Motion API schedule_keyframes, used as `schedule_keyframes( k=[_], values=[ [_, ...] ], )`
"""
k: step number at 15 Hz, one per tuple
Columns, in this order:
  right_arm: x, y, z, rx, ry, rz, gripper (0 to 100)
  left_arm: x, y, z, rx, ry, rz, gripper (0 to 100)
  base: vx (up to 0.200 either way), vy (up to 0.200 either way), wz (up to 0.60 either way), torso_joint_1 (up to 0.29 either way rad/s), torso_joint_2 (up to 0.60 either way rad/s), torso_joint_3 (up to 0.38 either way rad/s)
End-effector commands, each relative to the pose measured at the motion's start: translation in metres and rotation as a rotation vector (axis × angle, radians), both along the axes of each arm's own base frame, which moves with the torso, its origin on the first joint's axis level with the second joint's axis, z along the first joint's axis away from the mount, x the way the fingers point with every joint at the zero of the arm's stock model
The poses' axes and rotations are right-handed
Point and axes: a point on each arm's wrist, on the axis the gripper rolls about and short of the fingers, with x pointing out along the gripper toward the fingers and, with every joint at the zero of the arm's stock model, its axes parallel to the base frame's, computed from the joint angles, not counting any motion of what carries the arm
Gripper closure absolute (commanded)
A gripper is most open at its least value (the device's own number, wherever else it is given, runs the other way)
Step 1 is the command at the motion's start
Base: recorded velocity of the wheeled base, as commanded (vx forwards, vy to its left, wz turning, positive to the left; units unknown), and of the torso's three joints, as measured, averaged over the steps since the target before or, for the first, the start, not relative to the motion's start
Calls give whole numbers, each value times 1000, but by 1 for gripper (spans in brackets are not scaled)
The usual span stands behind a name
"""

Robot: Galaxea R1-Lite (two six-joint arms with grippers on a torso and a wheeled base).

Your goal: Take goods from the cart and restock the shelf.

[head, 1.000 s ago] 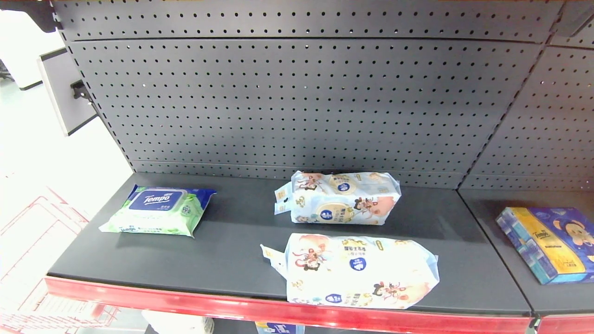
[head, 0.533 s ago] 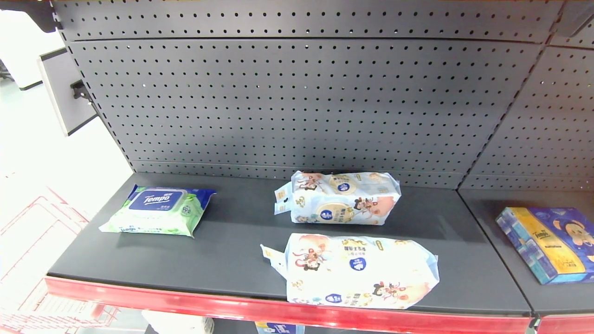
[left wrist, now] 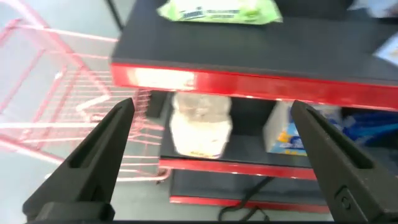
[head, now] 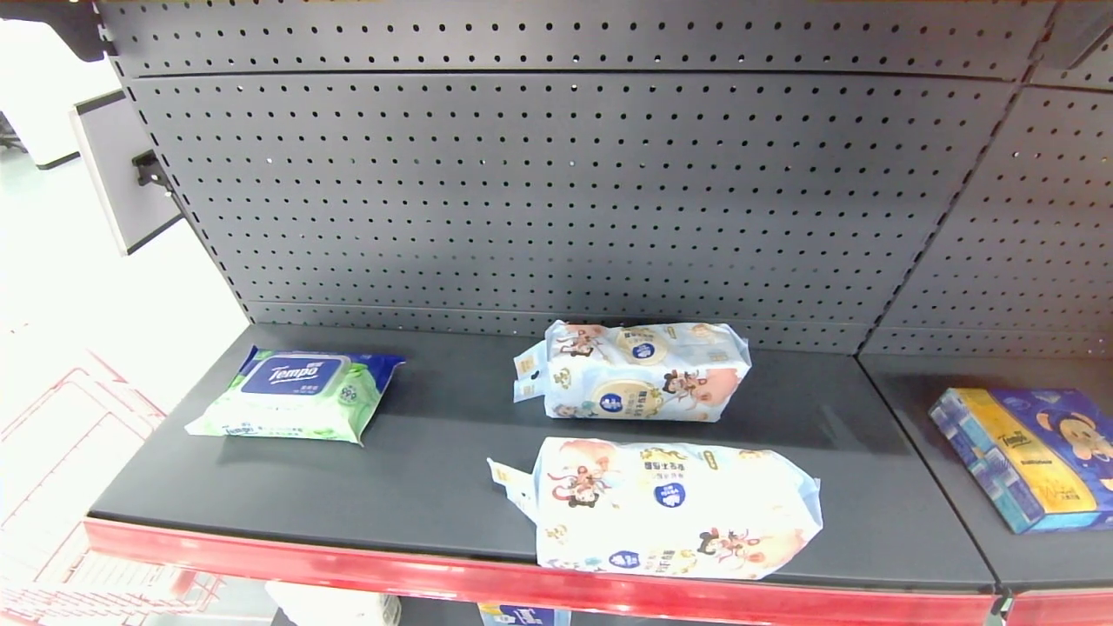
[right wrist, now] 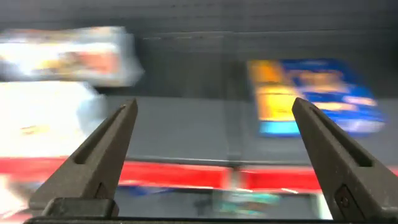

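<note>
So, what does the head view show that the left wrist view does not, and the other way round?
Head view: the pegboard back wall, most of the rear cartoon-print pack and the blue and yellow box.
Left wrist view: the left gripper, open, and the lower shelf's red edge.
Both: the green wipes pack, the top shelf's red edge, the red wire cart and a whitish pack on the shelf below. A pale corner in the wrist view may be the front cartoon-print pack.
</note>
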Motion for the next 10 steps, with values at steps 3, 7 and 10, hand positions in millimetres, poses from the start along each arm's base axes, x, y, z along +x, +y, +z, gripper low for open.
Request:
schedule_keyframes(
  k=[3, 7, 10],
  values=[
    [23, 0, 39, -25, 56, -242, 0, 2, -6, -2, -72, -26, -193, 0, 0, 0, 0, 0, 0, 0],
    [-8, 0, -43, -88, 34, -206, 0, 8, -3, -12, -20, -22, -60, 0, 0, 0, 0, 0, 0, 0],
    [-14, 5, -66, -43, -53, -14, 0, 16, -3, -24, -12, -60, -3, 0, 0, 0, 0, 0, 0, 0]
  ],
)
